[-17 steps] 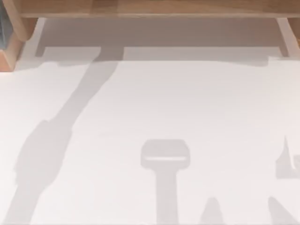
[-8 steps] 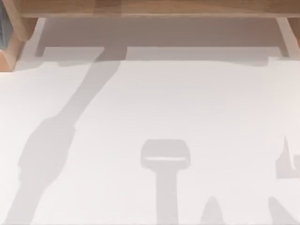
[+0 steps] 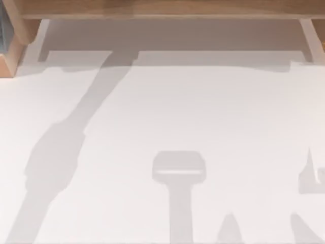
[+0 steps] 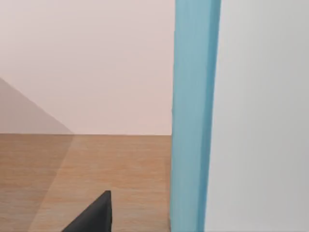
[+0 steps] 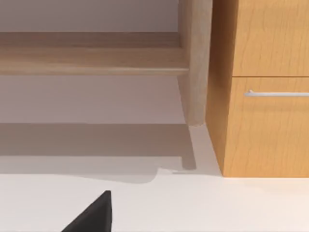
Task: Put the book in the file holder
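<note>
White surface (image 3: 203, 112): plain and bare, crossed by grey arm shadows at the top view's left and lower edge.
Wooden shelf (image 3: 162, 9): runs along the far edge of the surface.
Book (image 4: 193, 116): light blue, seen upright and edge-on in the left wrist view, close to the camera.
Left pincer (image 4: 94, 215): one dark fingertip visible; spread or closed, cannot tell.
Right pincer (image 5: 94, 215): one dark fingertip visible above the surface; state likewise cannot tell.
Wooden drawer cabinet (image 5: 265, 96): stands on the surface, with a metal handle (image 5: 276, 93).
</note>
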